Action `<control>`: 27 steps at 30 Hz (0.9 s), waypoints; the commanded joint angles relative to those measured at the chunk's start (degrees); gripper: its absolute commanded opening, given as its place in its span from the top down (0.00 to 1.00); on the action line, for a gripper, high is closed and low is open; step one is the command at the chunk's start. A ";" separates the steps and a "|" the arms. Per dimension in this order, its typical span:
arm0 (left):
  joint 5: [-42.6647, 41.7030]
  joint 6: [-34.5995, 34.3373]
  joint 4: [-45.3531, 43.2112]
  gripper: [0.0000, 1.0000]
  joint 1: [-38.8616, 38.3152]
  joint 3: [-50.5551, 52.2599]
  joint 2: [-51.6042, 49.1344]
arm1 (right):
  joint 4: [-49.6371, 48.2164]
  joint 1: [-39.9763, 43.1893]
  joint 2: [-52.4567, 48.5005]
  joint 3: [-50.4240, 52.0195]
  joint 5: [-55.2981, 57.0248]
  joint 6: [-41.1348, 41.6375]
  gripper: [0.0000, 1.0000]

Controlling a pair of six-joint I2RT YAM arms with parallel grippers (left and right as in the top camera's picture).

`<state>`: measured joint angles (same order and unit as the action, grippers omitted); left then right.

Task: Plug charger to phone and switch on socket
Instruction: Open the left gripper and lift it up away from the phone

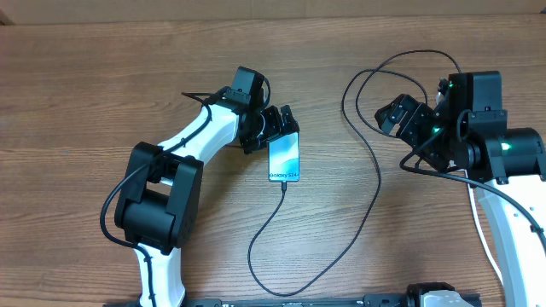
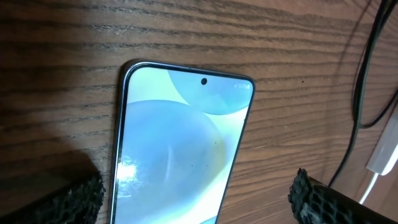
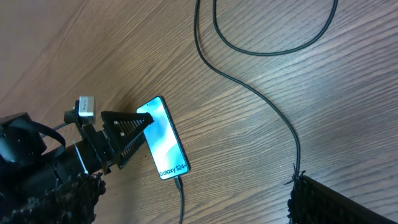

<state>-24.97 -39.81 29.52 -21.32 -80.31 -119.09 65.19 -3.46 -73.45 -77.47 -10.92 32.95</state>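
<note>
The phone (image 1: 285, 158) lies flat on the wooden table with its light blue screen lit (image 2: 177, 149) and "Galaxy S24+" readable at its near end (image 3: 163, 138). The charger's thin black cable (image 1: 266, 228) has its connector tip in the phone's lower edge (image 3: 178, 182). From there it loops down, then back up past my right arm. My left gripper (image 1: 275, 128) is open, its fingers straddling the phone's top end without touching it (image 2: 193, 202). My right gripper (image 1: 403, 119) hangs open to the right, above the cable, with nothing between its fingers (image 3: 189, 202). The socket is out of view.
Loops of black cable (image 3: 261, 50) lie on the table around my right arm. A white cord-like piece (image 2: 382, 155) shows at the right edge of the left wrist view. A black frame with a pale part (image 1: 439, 298) runs along the table's front edge.
</note>
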 commanded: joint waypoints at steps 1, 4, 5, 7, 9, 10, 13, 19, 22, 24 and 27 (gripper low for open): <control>6.45 4.28 1.22 0.00 0.46 1.01 -1.62 | 0.13 0.17 0.52 -0.50 0.83 -0.48 0.00; 9.75 9.51 4.50 0.00 2.01 -2.21 -0.61 | 1.16 0.17 0.52 -0.50 1.29 -0.48 0.00; 11.37 10.12 6.12 0.00 2.49 -3.45 -0.07 | 1.33 0.17 0.52 -0.50 1.49 -0.48 0.00; 14.93 11.45 9.73 0.00 3.41 -6.32 1.29 | 1.60 0.17 0.52 -0.50 1.92 -0.48 0.00; 19.52 12.83 14.14 0.00 4.09 -9.73 3.04 | 1.64 0.17 0.52 -0.50 1.92 -0.46 0.00; 21.59 13.14 16.00 0.00 4.17 -11.13 3.91 | 1.64 0.17 0.52 -0.50 1.92 -0.46 0.00; 27.41 15.91 21.18 0.00 4.15 -15.13 7.96 | 1.62 0.17 0.52 -0.50 1.92 -0.46 0.00; 27.98 19.96 29.79 0.00 3.48 -19.50 19.47 | 1.60 0.17 0.52 -0.50 1.92 -0.46 0.00; 27.98 20.15 33.03 0.00 3.30 -19.54 25.49 | 1.60 0.17 0.52 -0.50 1.90 -0.44 0.00; 28.00 20.15 35.30 0.00 3.30 -19.54 28.76 | 1.60 0.17 0.52 -0.50 1.90 -0.44 0.00; 28.00 20.15 37.55 0.00 3.30 -19.54 32.28 | 1.60 0.17 0.52 -0.50 1.90 -0.44 0.00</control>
<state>1.85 -20.95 65.87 -17.65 -99.07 -89.56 66.92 -3.46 -73.45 -77.47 -9.74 32.95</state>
